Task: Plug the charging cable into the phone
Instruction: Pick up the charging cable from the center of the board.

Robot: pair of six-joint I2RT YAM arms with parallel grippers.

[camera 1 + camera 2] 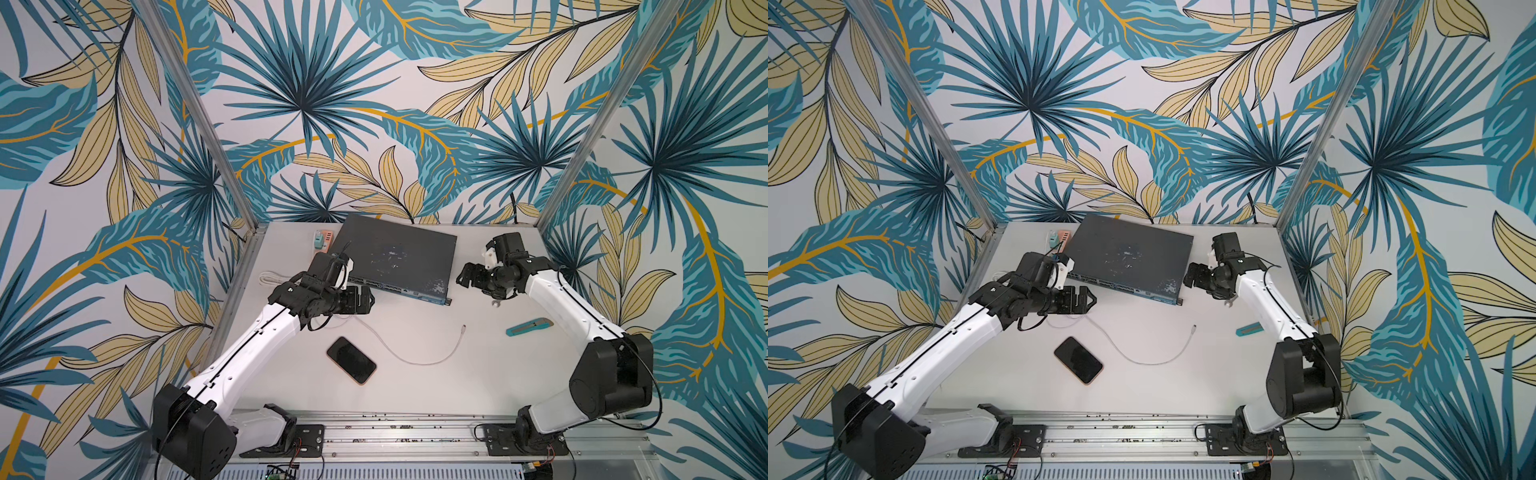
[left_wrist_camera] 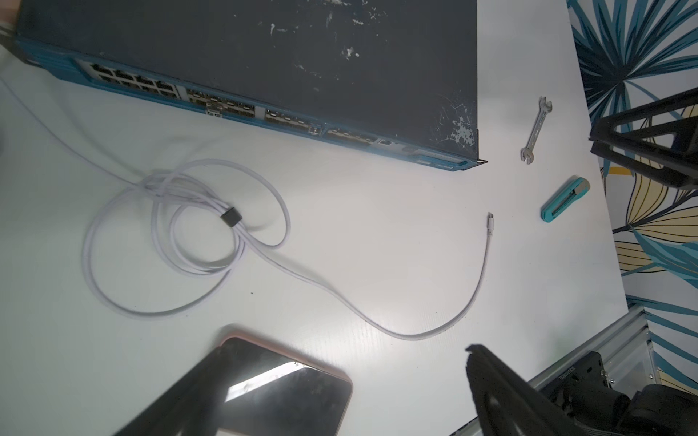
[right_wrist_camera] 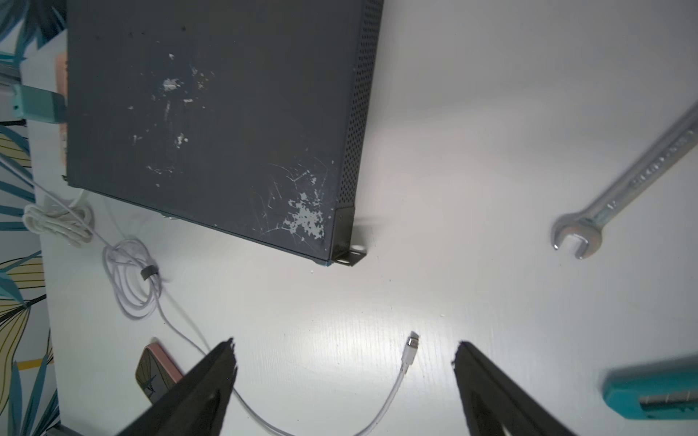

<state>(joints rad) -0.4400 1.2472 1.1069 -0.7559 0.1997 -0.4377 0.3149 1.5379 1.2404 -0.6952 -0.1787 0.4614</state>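
Note:
The phone (image 1: 351,360) (image 1: 1078,360) lies face up on the white table, black with a rose-gold rim. The charging cable (image 1: 415,362) curves from its tied bundle toward its white connector tip (image 1: 464,328) (image 3: 409,349), which rests loose on the table. Its tied bundle (image 2: 189,226) lies near the switch, under my left arm. My left gripper (image 1: 368,301) (image 2: 347,351) hovers open above the bundle and phone (image 2: 287,392). My right gripper (image 1: 465,276) (image 3: 344,344) hangs open above the table, and in its wrist view the connector shows between its spread fingers, untouched.
A large dark network switch (image 1: 395,257) fills the back middle. A wrench (image 1: 495,304) (image 3: 623,181) and a teal utility knife (image 1: 528,326) (image 2: 564,198) lie at the right. An orange power strip (image 1: 324,240) and its coiled cord (image 1: 270,277) sit at the back left.

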